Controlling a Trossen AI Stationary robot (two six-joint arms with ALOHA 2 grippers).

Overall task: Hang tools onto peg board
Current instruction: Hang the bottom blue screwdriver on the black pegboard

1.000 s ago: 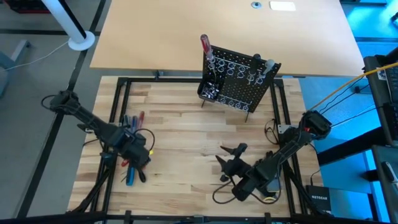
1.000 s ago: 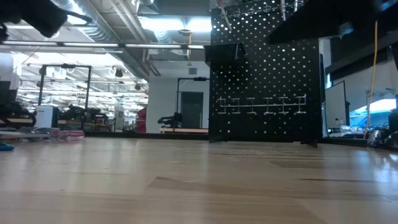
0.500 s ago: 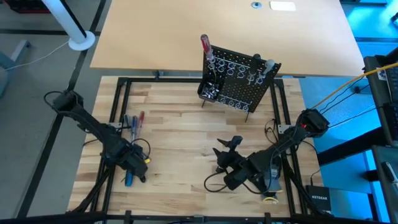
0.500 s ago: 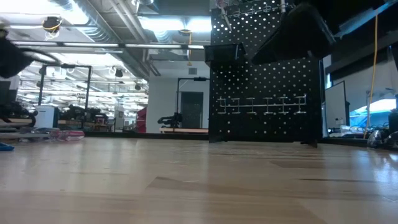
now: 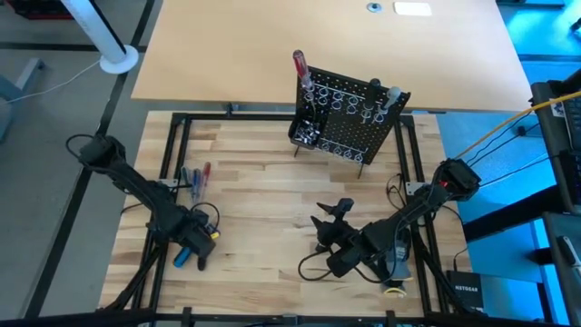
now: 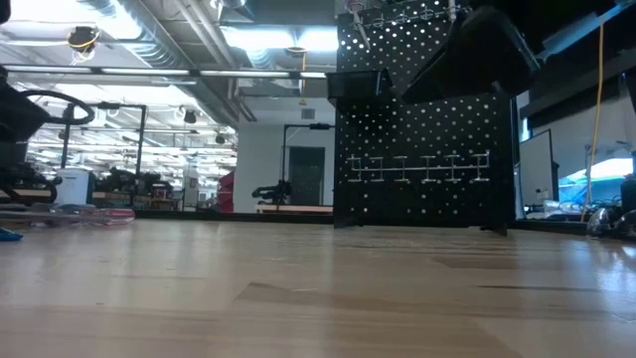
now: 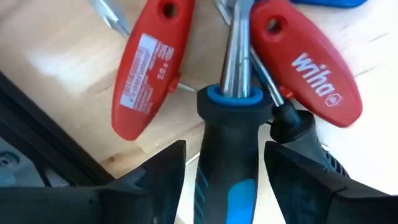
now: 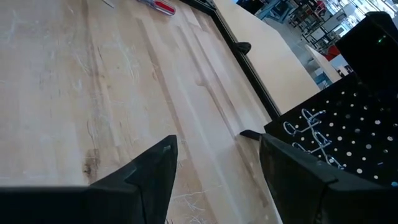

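My left gripper [image 5: 192,247] [image 7: 224,149] points down at the table's left, open, one finger on each side of a black-and-blue screwdriver handle [image 7: 229,155] lying on the wood. Two red handles [image 7: 152,68] [image 7: 311,68] and a small black one [image 7: 289,121] lie beside its steel shaft. More slim tools [image 5: 195,177] lie farther back. The peg board [image 5: 349,118] [image 6: 422,149] stands at the far middle, with a red screwdriver [image 5: 298,64] upright in a top ring. My right gripper [image 5: 329,221] [image 8: 214,143] hovers open over the table's middle, holding nothing.
Black frame rails [image 5: 172,163] run along the table's edges, close to the tool pile. A pale board [image 5: 318,36] lies behind the peg board. Cables [image 5: 390,272] trail by the right arm. Bare wood [image 5: 263,209] lies between the two grippers.
My left gripper has sunk onto the tool pile and drifted toward the table's near edge, rolling somewhat. My right gripper has shifted a little toward the table's left, then held still. Neither has opened or shut. The screwdriver under my left gripper has shifted and turned.
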